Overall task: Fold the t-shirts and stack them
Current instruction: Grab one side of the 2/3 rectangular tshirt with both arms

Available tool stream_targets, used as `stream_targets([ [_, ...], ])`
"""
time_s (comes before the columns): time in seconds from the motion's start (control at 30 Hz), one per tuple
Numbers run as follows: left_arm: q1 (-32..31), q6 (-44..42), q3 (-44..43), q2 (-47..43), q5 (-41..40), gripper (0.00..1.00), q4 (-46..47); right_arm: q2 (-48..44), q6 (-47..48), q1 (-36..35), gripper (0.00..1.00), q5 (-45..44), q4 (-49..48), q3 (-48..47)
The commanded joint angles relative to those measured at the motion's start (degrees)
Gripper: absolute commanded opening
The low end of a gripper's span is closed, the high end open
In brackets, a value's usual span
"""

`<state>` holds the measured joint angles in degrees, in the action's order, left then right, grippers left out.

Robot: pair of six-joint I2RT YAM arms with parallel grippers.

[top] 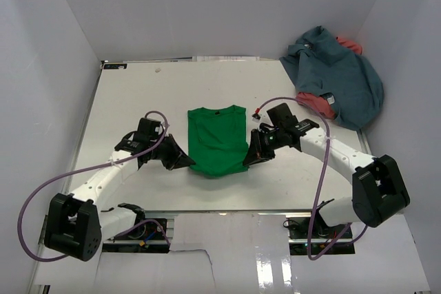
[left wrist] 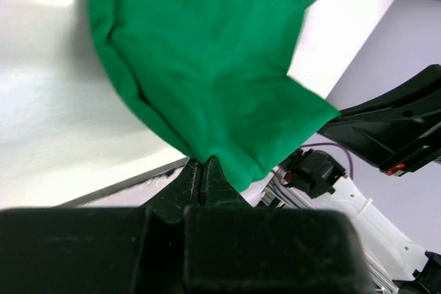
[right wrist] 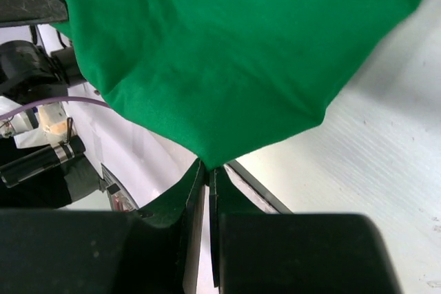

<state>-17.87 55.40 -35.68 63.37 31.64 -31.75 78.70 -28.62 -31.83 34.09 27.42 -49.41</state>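
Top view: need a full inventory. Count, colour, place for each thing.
green t-shirt: 1, bright green, table centre, collar at far end
blue-grey t-shirt: 1, slate blue-grey, crumpled at far right corner
coral t-shirt: 1, coral red, mostly under the blue-grey one
table: 1, white
cables: 2, purple, one along each arm
left gripper: 1, black, shut on green t-shirt's near left corner
right gripper: 1, black, shut on its near right corner
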Motion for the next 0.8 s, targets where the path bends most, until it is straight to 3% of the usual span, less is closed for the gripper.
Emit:
stream_targets([
  [0.0,0.9,-3.18,-6.14,1.75,0.79,0.0,-0.94,1.19,2.17,0.54,0.08,1.07,2.37,-6.21],
  [0.4,7.49,-7.58,-16.7,11.15,3.34,0.0,-1.13,7.87,6.03,4.76,0.08,1.77,6.33,-16.68],
  [0.77,9.87,-9.52,-26.54,20.82,4.22,0.0,0.11,16.13,8.76,7.14,0.08,0.81,8.7,-25.56],
])
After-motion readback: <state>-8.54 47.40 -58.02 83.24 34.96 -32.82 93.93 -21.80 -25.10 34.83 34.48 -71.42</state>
